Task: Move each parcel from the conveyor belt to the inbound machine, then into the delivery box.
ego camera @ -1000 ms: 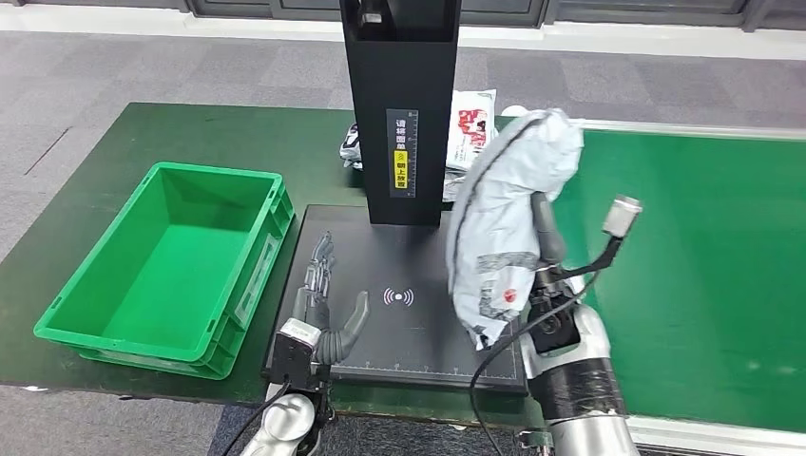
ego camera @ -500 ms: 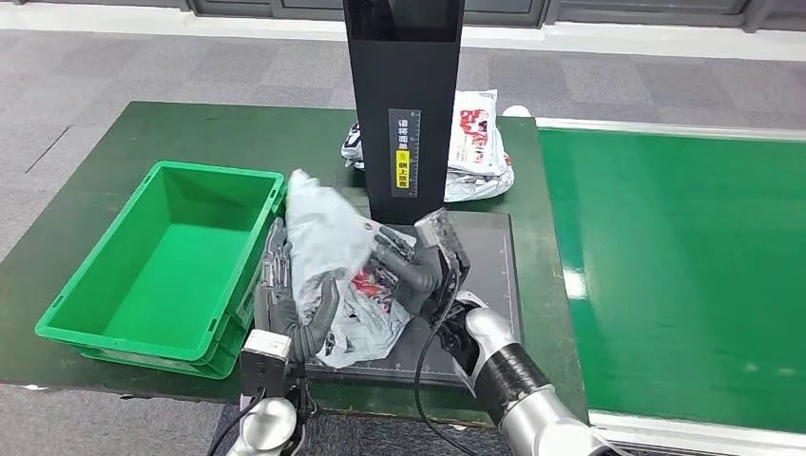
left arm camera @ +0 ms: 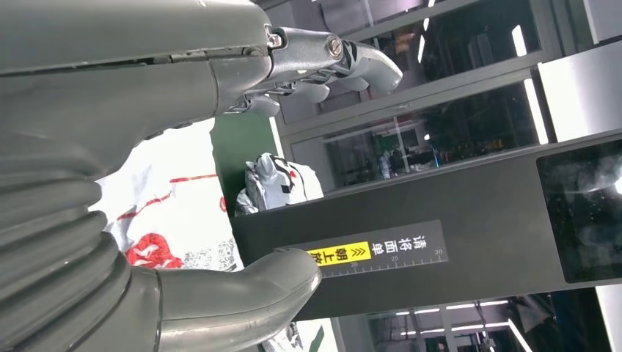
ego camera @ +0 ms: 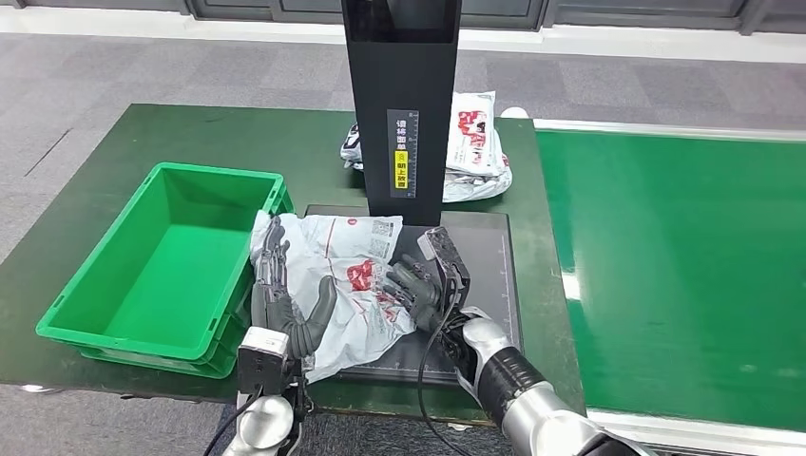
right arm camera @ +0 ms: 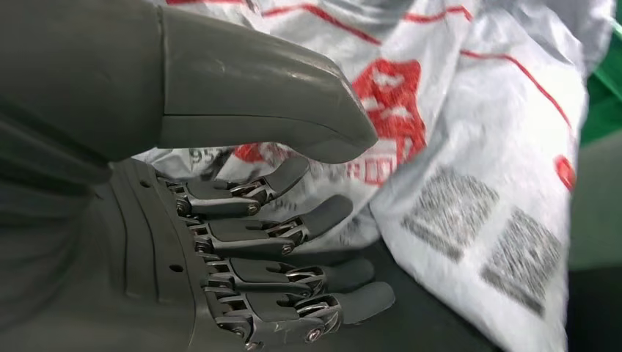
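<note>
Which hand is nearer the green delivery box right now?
Left. The left hand lies on the parcel right beside the green box; the right hand is at the parcel's far side, away from it.

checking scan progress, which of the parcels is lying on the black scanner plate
The white parcel with red print between the two hands, lying across the inbound machine's plate beside the green box. The other parcels are heaped on the table behind the black column.

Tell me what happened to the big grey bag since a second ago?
The right hand swung the parcel from above the belt's edge leftward and down; it now lies on the inbound machine, its left part against the left hand. The right hand's fingers look open. The green box and the parcels behind the post stayed put.
</note>
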You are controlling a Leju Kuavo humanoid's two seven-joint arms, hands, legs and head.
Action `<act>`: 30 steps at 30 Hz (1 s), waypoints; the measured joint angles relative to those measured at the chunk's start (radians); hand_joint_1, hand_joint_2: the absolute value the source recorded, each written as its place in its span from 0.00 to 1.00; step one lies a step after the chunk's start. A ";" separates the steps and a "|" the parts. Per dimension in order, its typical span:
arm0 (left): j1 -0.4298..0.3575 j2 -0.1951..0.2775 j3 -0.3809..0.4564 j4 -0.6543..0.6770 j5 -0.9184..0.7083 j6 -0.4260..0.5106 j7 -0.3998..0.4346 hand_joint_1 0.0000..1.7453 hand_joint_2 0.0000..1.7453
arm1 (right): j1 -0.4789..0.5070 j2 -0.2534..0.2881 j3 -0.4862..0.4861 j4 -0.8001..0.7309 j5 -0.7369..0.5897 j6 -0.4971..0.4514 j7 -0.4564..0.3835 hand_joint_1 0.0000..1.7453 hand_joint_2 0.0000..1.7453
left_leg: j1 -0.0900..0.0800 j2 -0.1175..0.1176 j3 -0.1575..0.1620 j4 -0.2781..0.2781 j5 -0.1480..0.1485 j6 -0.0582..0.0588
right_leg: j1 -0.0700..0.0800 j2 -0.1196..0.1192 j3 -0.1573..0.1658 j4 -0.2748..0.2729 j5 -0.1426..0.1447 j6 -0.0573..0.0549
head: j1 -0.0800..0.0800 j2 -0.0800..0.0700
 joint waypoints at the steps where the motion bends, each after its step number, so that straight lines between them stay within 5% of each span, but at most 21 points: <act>1: 0.000 0.002 0.000 0.001 0.000 0.004 0.000 0.00 1.00 | 0.000 -0.006 -0.002 -0.003 -0.005 -0.006 -0.035 0.00 1.00 | 0.000 0.000 0.000 0.000 0.000 0.000 | 0.000 0.000 0.000 0.000 0.000 0.000 | 0.000 0.000; 7: 0.005 0.015 0.000 0.001 -0.025 0.039 -0.001 0.00 1.00 | 0.027 -0.056 -0.037 -0.161 -0.005 0.003 -0.148 0.00 1.00 | 0.000 0.005 -0.003 0.001 0.002 0.002 | 0.000 0.003 -0.004 0.000 0.006 0.000 | 0.000 0.000; 12: 0.021 0.023 0.000 0.000 -0.150 0.093 0.025 0.00 1.00 | 0.132 -0.080 -0.084 -0.445 -0.008 0.059 -0.199 0.00 1.00 | 0.000 0.004 -0.004 0.001 0.002 0.002 | 0.000 0.003 -0.005 0.000 0.005 0.000 | 0.000 0.000; 19: 0.055 0.037 0.005 -0.004 -0.482 0.171 0.164 0.00 1.00 | 0.250 -0.098 -0.154 -0.813 -0.032 0.098 -0.227 0.00 1.00 | 0.000 0.004 -0.006 0.001 0.001 0.002 | 0.000 0.004 -0.007 0.000 0.005 0.000 | 0.000 0.000; 24: 0.065 0.043 0.012 -0.010 -0.592 0.188 0.220 0.00 1.00 | 0.287 -0.105 -0.178 -0.938 -0.042 0.108 -0.237 0.00 1.00 | 0.000 0.005 -0.006 0.001 0.002 0.002 | 0.000 0.004 -0.007 0.000 0.005 0.000 | 0.000 0.000; 26: 0.069 0.044 0.024 -0.010 -0.753 0.196 0.305 0.00 1.00 | 0.302 -0.107 -0.183 -0.977 -0.041 0.116 -0.244 0.00 1.00 | 0.000 0.004 -0.006 0.001 0.002 0.002 | 0.000 0.004 -0.007 0.000 0.005 0.000 | 0.000 0.000; 30: 0.076 0.059 0.074 -0.008 -1.266 0.114 0.634 0.00 1.00 | 0.347 -0.108 -0.206 -1.089 -0.031 0.152 -0.252 0.00 1.00 | 0.000 0.005 -0.005 0.001 0.002 0.002 | 0.000 0.004 -0.007 0.000 0.005 0.000 | 0.000 0.000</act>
